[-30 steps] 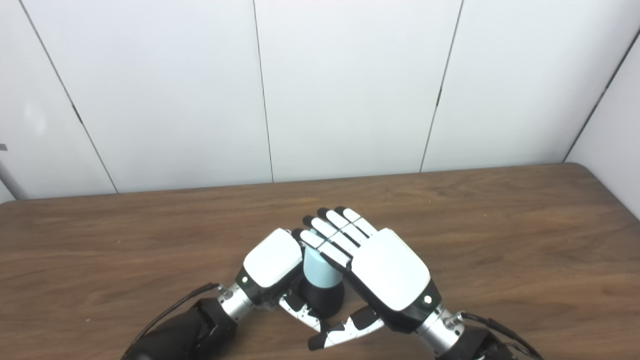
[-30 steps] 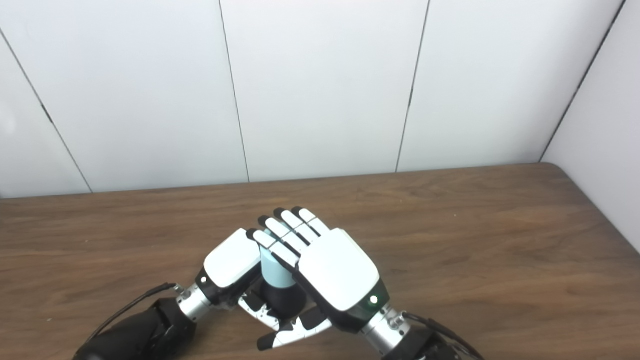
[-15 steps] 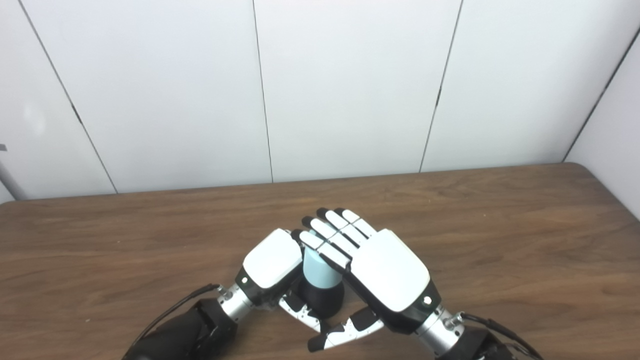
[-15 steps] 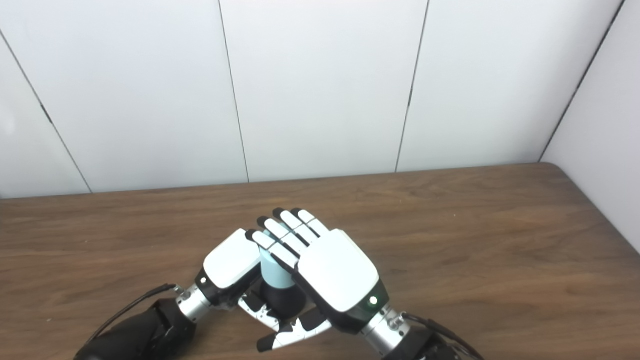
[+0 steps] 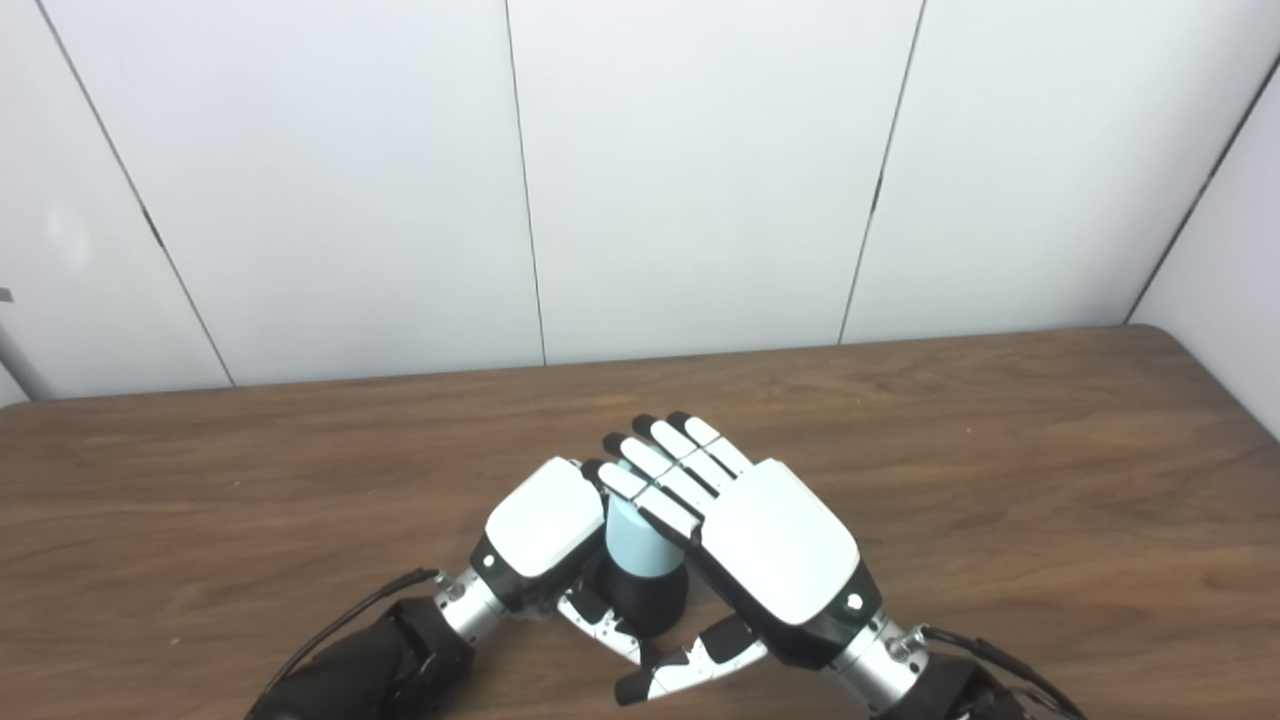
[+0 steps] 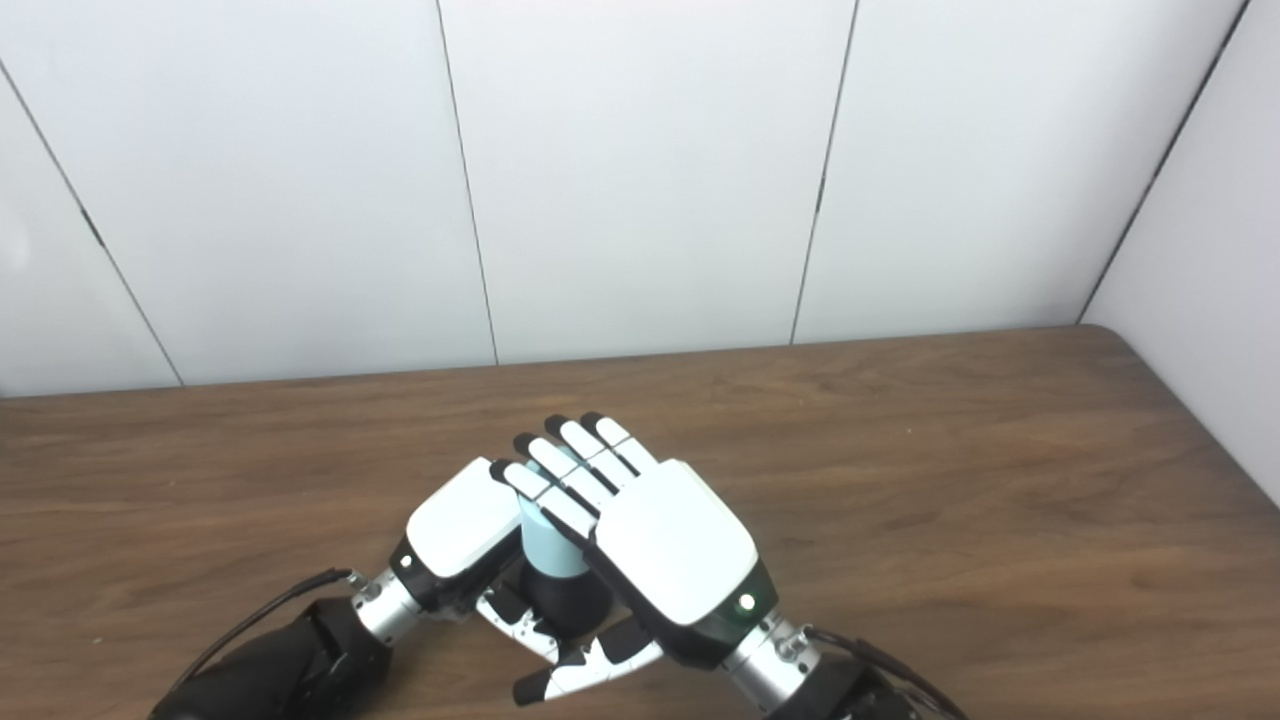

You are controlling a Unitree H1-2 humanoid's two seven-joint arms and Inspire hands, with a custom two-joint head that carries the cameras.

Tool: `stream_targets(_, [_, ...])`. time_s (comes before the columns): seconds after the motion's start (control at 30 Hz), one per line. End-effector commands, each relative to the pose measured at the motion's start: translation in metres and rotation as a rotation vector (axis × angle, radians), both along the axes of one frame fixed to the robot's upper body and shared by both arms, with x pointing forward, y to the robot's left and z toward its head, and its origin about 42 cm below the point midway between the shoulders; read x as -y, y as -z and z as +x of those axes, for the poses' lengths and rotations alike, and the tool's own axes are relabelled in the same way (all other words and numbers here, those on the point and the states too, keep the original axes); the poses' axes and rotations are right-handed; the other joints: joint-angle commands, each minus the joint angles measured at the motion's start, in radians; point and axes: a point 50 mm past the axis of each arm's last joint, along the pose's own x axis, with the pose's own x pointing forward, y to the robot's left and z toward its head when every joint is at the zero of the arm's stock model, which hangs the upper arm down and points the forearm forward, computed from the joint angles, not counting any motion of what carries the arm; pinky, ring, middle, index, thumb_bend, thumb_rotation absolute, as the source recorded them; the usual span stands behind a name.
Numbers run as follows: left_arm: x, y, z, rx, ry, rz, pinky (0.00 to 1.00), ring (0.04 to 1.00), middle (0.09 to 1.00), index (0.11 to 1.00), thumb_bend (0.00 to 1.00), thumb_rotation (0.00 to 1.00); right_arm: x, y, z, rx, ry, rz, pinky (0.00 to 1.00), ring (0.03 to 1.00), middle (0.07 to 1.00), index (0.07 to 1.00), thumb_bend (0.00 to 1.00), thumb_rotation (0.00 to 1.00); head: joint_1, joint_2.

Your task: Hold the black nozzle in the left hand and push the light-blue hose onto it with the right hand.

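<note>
Left eye view: hose (image 5: 637, 541) sits upright on the nozzle (image 5: 645, 598), both low on the bench (image 5: 1000, 470) between the hands. Left hand (image 5: 545, 520) wraps the nozzle, fingers curled out of sight. Right hand (image 5: 770, 540) lies across the hose top, fingers (image 5: 665, 470) straight and nearly flat, thumb spread below.

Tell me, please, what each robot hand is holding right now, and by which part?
The left robot hand wraps the black nozzle at its body. The right robot hand lies against the light-blue hose with straight fingers; a true grip cannot be told.
</note>
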Motion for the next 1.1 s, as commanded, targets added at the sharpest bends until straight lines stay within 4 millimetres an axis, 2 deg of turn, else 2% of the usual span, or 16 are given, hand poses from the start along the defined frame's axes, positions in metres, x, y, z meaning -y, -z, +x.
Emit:
stream_targets(0.0, [0.0172,0.0949,-0.0949,-0.262,0.030,0.031,0.27,0.355,0.446,0.533,0.51,0.00,0.0041,0.0383,-0.0117,-0.197,-0.028,-0.146,0.92,0.932,0.927,0.880,0.74,0.81,0.000,0.001])
stream_targets(0.3, [0.0176,0.0935,-0.0952,-0.273,0.028,0.021,0.29,0.365,0.454,0.533,0.51,0.00,0.0035,0.0393,-0.0128,-0.202,-0.039,-0.141,0.92,0.928,0.920,0.867,0.73,0.84,0.000,0.003])
stream_targets(0.63, [0.0179,0.0941,-0.0952,-0.281,0.025,0.027,0.34,0.416,0.470,0.519,0.51,0.00,0.0035,0.0401,-0.0127,-0.218,-0.048,-0.133,0.90,0.913,0.904,0.859,0.75,0.82,0.000,0.004])
stream_targets(1.07, [0.0179,0.0944,-0.0953,-0.274,0.024,0.026,0.32,0.402,0.469,0.518,0.51,0.00,0.0042,0.0434,-0.0110,-0.234,-0.051,-0.125,0.90,0.914,0.906,0.865,0.75,0.84,-0.001,0.004])
